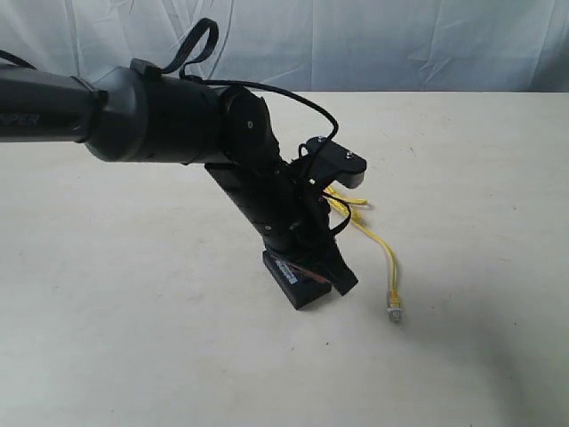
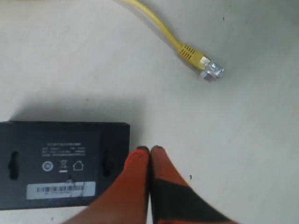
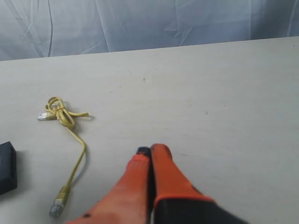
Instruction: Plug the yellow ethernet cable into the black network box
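The black network box [image 1: 295, 285] lies flat on the table, pale label up, partly under my left arm. In the left wrist view the box [image 2: 60, 163] is just beside my left gripper [image 2: 149, 149], whose orange fingers are pressed together with nothing between them, next to the box's corner. The yellow ethernet cable [image 1: 373, 238] lies loose, its looped bundle behind the arm and one clear plug [image 1: 392, 308] near the front. That plug [image 2: 211, 71] lies apart from the fingers. My right gripper [image 3: 150, 150] is shut and empty, away from the cable [image 3: 60, 112] and box [image 3: 7, 168].
The pale table [image 1: 133, 347] extends to a far edge under a wrinkled light cloth backdrop [image 1: 400, 40]. My left arm [image 1: 160, 116] reaches in from the left and covers part of the cable. The right arm does not show in the exterior view.
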